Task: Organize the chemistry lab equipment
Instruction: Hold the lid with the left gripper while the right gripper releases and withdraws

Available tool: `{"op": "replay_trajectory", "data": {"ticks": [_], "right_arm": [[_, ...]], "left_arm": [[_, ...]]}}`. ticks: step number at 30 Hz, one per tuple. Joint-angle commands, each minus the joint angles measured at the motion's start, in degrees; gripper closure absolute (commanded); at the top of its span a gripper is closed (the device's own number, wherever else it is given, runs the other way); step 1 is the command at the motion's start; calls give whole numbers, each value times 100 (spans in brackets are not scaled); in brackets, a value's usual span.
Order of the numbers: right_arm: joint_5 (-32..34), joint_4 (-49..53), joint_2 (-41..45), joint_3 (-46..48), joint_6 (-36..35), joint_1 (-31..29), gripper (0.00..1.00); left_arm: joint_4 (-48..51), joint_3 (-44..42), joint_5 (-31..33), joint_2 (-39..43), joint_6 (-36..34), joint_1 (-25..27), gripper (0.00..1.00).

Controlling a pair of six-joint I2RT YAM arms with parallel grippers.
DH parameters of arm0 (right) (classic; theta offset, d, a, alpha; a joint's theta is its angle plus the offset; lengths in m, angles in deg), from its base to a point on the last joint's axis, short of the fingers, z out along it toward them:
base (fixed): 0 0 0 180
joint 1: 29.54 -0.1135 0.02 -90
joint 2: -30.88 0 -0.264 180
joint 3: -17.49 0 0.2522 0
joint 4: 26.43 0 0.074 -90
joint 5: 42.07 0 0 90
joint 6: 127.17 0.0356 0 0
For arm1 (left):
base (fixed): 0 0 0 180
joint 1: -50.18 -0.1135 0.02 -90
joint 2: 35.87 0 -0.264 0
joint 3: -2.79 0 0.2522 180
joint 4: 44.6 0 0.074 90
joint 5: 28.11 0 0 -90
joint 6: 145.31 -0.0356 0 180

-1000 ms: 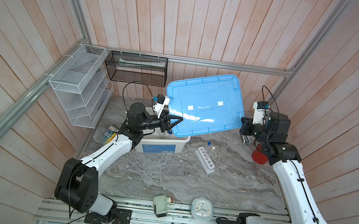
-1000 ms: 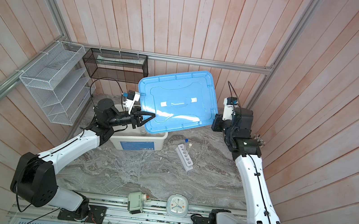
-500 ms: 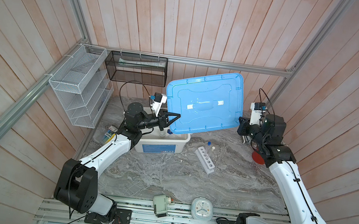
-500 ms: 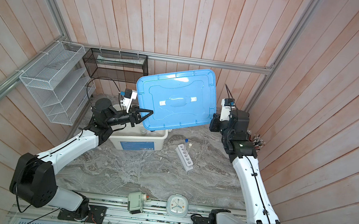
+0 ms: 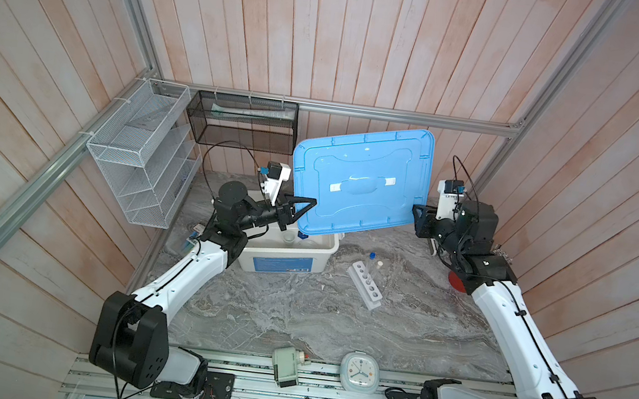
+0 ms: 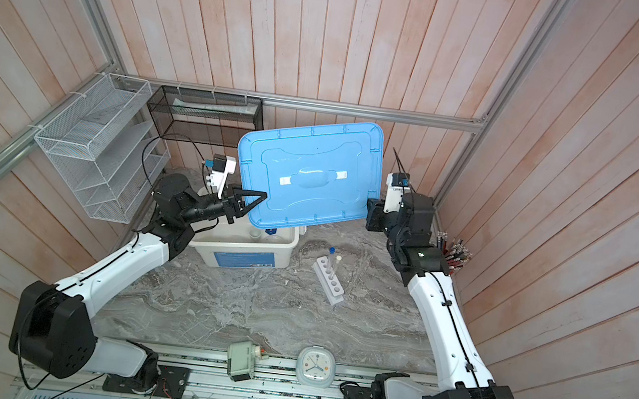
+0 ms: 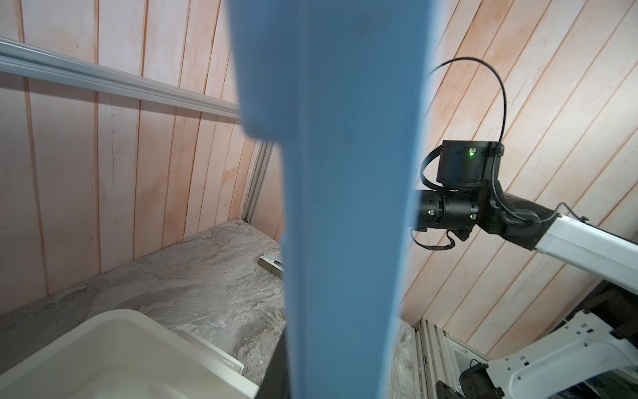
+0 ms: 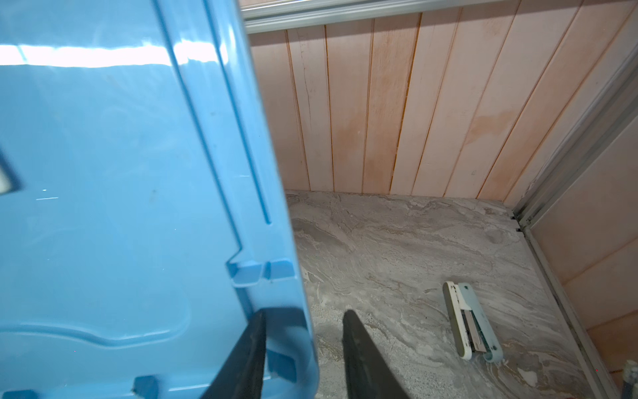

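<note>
Looking down in both top views, we found the large blue plastic lid (image 5: 360,180) aloft and tilted near the centre of the frame, hanging over the back of the open white plastic bin (image 5: 330,248) at centre left. The left claw (image 5: 309,204) was clamped on the lid's left edge and, by our reckoning, bore its whole weight. In the right wrist view the right claw (image 8: 303,328) had its jaws apart, straddling the lid's right rim with a gap beside one finger, so it gripped nothing. The white six-hole rack (image 5: 365,284) lay on the grey marbled tabletop (image 5: 294,314) just right of the bin and apart from it. The thin clear capped tubes (image 5: 373,263), one blue-topped and one white-topped, stood at its upper end. Inside the bin sat small clear cups (image 5: 288,237). We took the step in hand to be handling the lid so that the bin was free for loading. The next move, we thought, called for the right claw to draw straight back off the rim without snagging it. The left would then need to set the lid down well clear of the rack.
</note>
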Motion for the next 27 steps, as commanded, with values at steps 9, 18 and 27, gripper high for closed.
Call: {"op": "replay_trajectory", "data": {"ticks": [9,18,27], "right_arm": [[161,-180,122,-243,126,-50,42],[-11,-121,457,-296,203,-49,34],[-444,310,228,-884,464,-40,30]], "left_arm": [[252,-43,139,565,-357,-199,100],[1916,304,1034,1035,-1729,-309,100],[3187,879,2257,1548,-2868,-309,100]]}}
